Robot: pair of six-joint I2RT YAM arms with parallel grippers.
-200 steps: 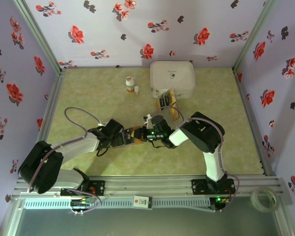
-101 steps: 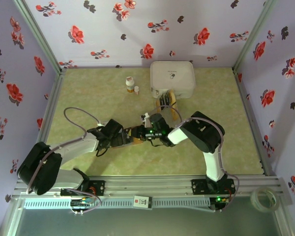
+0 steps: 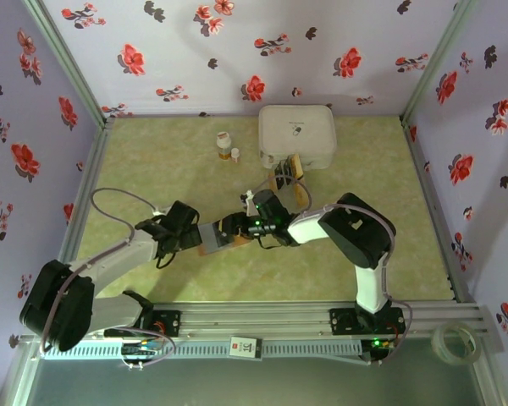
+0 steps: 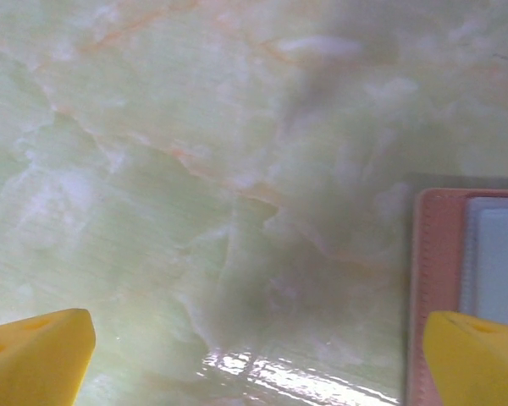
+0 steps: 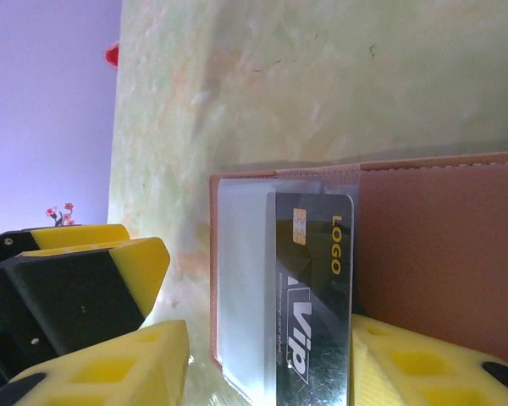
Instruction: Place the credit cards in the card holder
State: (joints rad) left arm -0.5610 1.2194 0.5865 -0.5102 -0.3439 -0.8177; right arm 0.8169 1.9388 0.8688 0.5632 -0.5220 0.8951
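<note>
The black credit card lies in the card holder, open on the tabletop, perhaps not fully seated; a departing finger could catch it and drag it out. The right claw reaches low astride it, half open, gripping nothing. The left claw hovers wide beside the holder.

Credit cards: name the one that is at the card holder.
The black card printed LOGO and VIP, lying on the card holder at its clear sleeve. The other cards sit apart, beside the white box.
</note>
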